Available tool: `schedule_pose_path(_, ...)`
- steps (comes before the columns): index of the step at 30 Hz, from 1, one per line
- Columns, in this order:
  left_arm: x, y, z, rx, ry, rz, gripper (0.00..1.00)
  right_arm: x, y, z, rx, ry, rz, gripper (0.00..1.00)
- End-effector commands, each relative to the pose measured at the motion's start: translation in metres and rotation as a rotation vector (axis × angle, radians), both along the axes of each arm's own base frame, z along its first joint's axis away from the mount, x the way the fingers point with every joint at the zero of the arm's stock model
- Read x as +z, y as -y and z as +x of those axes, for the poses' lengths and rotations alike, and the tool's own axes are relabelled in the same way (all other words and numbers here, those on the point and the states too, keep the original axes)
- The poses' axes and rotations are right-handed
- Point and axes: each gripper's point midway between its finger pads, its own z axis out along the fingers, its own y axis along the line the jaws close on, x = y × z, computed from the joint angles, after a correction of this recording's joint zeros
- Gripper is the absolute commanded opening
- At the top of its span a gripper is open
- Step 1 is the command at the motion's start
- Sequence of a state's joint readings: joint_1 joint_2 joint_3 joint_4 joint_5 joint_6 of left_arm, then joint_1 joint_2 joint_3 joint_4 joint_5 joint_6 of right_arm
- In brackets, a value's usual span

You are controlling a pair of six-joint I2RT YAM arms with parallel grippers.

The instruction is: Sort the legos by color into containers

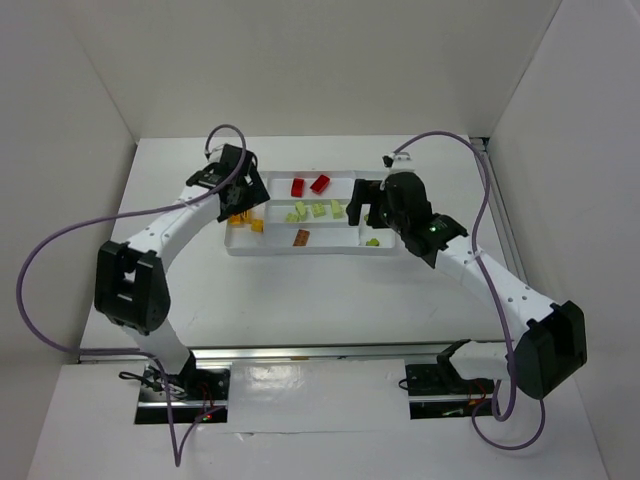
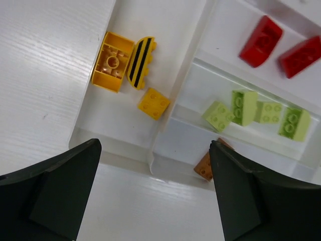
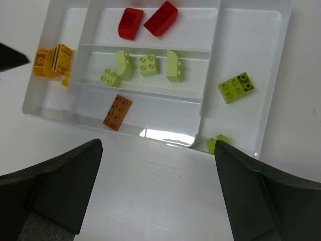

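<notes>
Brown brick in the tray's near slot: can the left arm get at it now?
Probably yes: the brown brick lies flat and alone in its slot, uncovered, and the left gripper hangs open close by.

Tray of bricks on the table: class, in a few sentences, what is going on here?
Two robot arms work over a white tray, sorting by colour. The left gripper and right gripper hover open over it, empty. Red bricks lie in the far slot, light green bricks in the middle, an orange-brown brick nearest, yellow bricks at the left end.
</notes>
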State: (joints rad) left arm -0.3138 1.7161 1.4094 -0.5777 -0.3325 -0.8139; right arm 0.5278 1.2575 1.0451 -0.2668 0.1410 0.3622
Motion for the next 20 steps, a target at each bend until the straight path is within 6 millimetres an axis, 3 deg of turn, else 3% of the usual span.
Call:
schedule_pose_path(1,0.081,0.012,-0.007,-0.128,0.183,-0.022,1.00,0.007,0.024,0.001,-0.139,-0.001,-0.036,1.00)
schedule_pose_path(3,0.114,0.035,-0.019,-0.269,0.285,-0.087,1.00,0.009,0.046,0.007,-0.253,0.004,-0.079,1.00)
schedule_pose_path(5,0.114,0.050,-0.037,-0.405,0.305,-0.112,1.00,0.006,0.060,0.006,-0.324,-0.018,-0.123,1.00)
schedule_pose_path(6,0.129,0.052,-0.044,-0.436,0.359,-0.129,1.00,0.005,0.074,0.005,-0.393,-0.014,-0.154,1.00)
schedule_pose_path(7,0.120,0.053,-0.053,-0.463,0.339,-0.134,1.00,0.003,0.081,0.003,-0.425,-0.030,-0.185,1.00)
schedule_pose_path(13,0.122,0.059,-0.080,-0.573,0.367,-0.152,1.00,0.003,0.121,-0.007,-0.590,-0.038,-0.276,1.00)
schedule_pose_path(20,0.122,0.061,-0.082,-0.596,0.368,-0.148,1.00,0.018,0.130,-0.016,-0.627,0.000,-0.240,1.00)
